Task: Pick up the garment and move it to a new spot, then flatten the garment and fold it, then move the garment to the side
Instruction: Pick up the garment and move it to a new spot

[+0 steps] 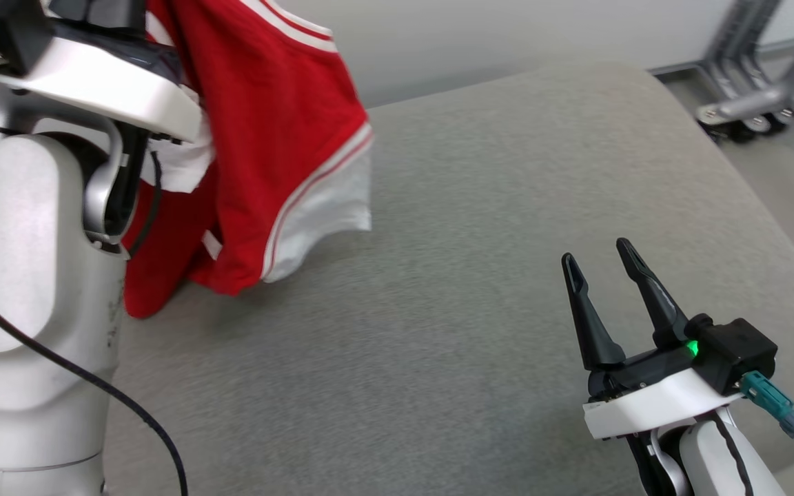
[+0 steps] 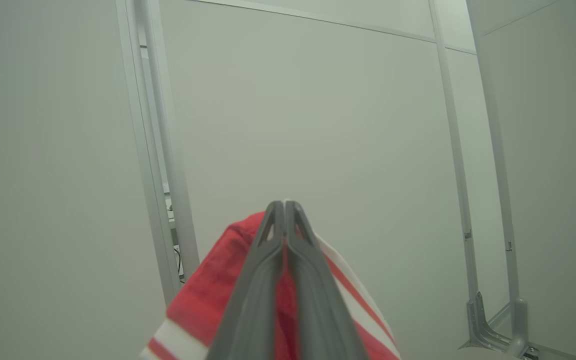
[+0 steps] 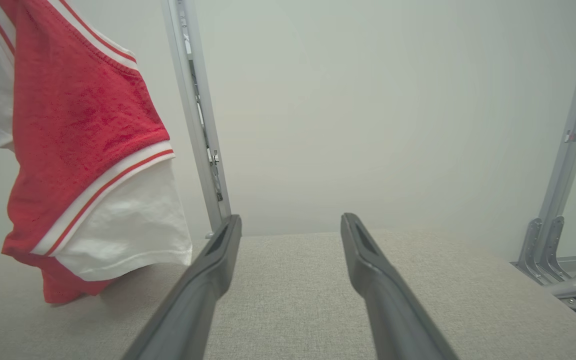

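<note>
Grey table (image 1: 480, 289), garment (image 1: 280, 138) hanging vertically, hem down

1. My left arm (image 1: 32, 275) is raised, its pale forearm upright, just beside the red and white garment (image 1: 280, 138).
2. My left gripper (image 2: 284, 205) is pinched tight, jaws pressed together, with the garment's cloth caught between them.
3. My right gripper (image 1: 597, 253) sits low, well apart from the garment and to its right, jaws spread wide and holding nothing.

The garment (image 3: 83, 125), left of the right fingers (image 3: 208, 280), is fuzzy red cloth with smoother white cloth. Under these matt dark fingers the bench (image 3: 293, 280) is grey woven fabric.
</note>
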